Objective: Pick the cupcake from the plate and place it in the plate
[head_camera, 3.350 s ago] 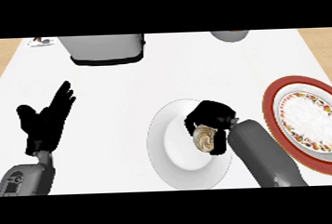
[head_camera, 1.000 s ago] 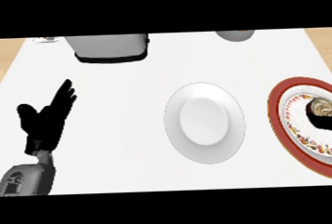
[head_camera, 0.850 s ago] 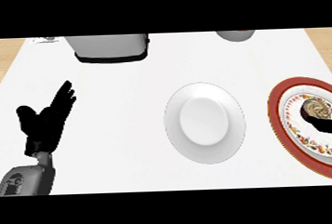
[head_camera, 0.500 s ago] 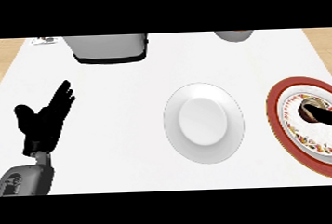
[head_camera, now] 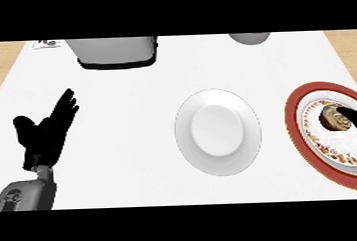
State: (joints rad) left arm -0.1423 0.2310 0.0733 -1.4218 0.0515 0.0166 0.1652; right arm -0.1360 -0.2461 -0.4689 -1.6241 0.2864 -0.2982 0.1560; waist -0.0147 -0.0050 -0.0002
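Cupcake (head_camera: 333,118) sits on red-rimmed plate (head_camera: 298,119); your right hand (head_camera: 356,115) fingers lie across it, grip indeterminate; left hand (head_camera: 47,133) rests open.

A plain white plate (head_camera: 217,132), a red-rimmed plate (head_camera: 299,108) with a speckled inner band, and a brown cupcake (head_camera: 331,118).

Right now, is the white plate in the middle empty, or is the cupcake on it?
Empty. The white plate shows only bare surface; the cupcake sits on the red-rimmed plate, at the right hand.
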